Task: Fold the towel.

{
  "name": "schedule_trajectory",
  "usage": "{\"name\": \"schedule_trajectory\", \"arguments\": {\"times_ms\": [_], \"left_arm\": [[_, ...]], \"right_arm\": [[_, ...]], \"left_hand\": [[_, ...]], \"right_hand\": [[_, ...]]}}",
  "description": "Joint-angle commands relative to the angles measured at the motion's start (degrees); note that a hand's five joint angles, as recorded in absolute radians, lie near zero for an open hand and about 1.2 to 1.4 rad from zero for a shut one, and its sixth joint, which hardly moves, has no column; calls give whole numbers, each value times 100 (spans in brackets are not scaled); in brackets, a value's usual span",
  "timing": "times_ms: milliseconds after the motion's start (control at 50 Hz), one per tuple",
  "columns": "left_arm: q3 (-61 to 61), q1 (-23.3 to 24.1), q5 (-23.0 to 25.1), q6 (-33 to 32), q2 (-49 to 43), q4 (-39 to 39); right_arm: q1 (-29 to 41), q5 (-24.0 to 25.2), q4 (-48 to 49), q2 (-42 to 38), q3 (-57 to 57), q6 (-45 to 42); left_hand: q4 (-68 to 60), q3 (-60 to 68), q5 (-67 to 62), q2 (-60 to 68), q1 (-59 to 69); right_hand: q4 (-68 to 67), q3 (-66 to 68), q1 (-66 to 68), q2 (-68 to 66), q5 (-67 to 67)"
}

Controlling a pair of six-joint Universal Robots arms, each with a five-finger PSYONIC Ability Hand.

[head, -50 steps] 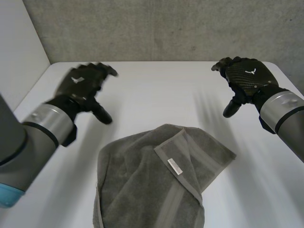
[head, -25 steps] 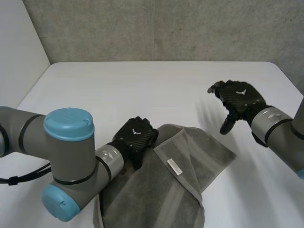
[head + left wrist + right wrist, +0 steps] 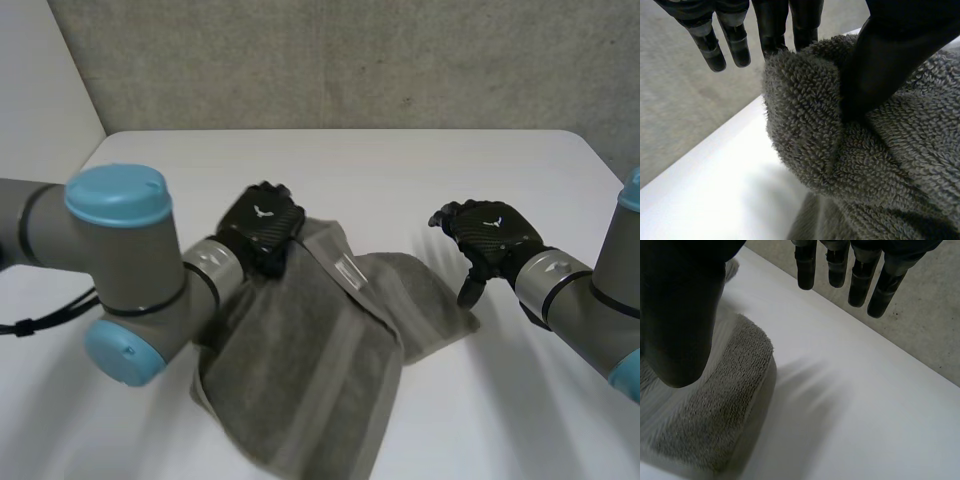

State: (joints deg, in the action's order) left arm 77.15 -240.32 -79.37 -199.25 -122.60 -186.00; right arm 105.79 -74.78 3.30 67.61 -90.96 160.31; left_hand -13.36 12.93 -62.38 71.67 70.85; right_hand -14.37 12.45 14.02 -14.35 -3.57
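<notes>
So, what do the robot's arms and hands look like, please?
Both arms are grey tubes. The left arm has round light-blue caps at its joint; the right arm shows light blue too. Each wrist is a silver cuff. The left hand and right hand are black, with a small white mark on the back.

One grey terry-cloth towel (image 3: 300,370) lies rumpled on the white table (image 3: 400,170), toward its near edge; part-folded, woven band uppermost; far-left edge bunched and lifted off the table.
</notes>
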Motion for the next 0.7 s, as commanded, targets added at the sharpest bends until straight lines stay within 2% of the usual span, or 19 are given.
{"name": "schedule_trajectory", "arguments": {"times_ms": [20, 40, 60, 100, 240, 380, 420, 480, 520, 640, 700], "left_arm": [[230, -453, 438, -411, 26, -15], [353, -637, 675, -604, 43, -15], [354, -638, 677, -606, 43, -15], [572, -1023, 1141, -1044, 122, -6], [828, -1376, 1792, -1590, 210, 108], [1233, -1843, 2162, -1635, 685, 407], [1443, -2140, 2460, -1626, 1017, 477], [1558, -2264, 2628, -1626, 1186, 512], [1768, -2527, 2961, -1617, 1492, 609], [1839, -3019, 3094, -1591, 1652, 609], [1822, -3099, 3094, -1591, 1625, 618]], "right_arm": [[91, -2, 22, -28, -27, 9], [135, -2, 22, -46, -18, 9], [135, -2, 22, -46, -18, 9], [197, -2, 31, -63, 0, 18], [364, -19, 48, -169, 17, 9], [443, -37, 57, -265, 61, -9], [443, -37, 48, -283, 70, -9], [452, -28, 57, -292, 88, -9], [452, -28, 57, -292, 88, -9], [548, -37, 57, -310, 123, -9], [575, -37, 57, -318, 123, -9]], "left_hand": [[336, -293, -762, 833, 915], [336, -293, -762, 833, 915], [336, -293, -762, 833, 915], [336, -293, -762, 833, 915], [336, -293, -762, 833, 915], [336, -293, -762, 833, 915], [336, -293, -762, 833, 915], [336, -293, -762, 833, 915], [336, -293, -762, 833, 915], [336, -293, -762, 833, 915], [336, -293, -762, 833, 915]], "right_hand": [[437, -245, -402, 435, 357], [437, -245, -402, 435, 357], [437, -245, -402, 435, 357], [437, -245, -402, 435, 357], [437, -245, -402, 435, 357], [437, -245, -402, 435, 357], [437, -245, -402, 435, 357], [437, -245, -402, 435, 357], [437, -245, -402, 435, 357], [437, -245, -402, 435, 357], [437, -245, -402, 435, 357]]}}
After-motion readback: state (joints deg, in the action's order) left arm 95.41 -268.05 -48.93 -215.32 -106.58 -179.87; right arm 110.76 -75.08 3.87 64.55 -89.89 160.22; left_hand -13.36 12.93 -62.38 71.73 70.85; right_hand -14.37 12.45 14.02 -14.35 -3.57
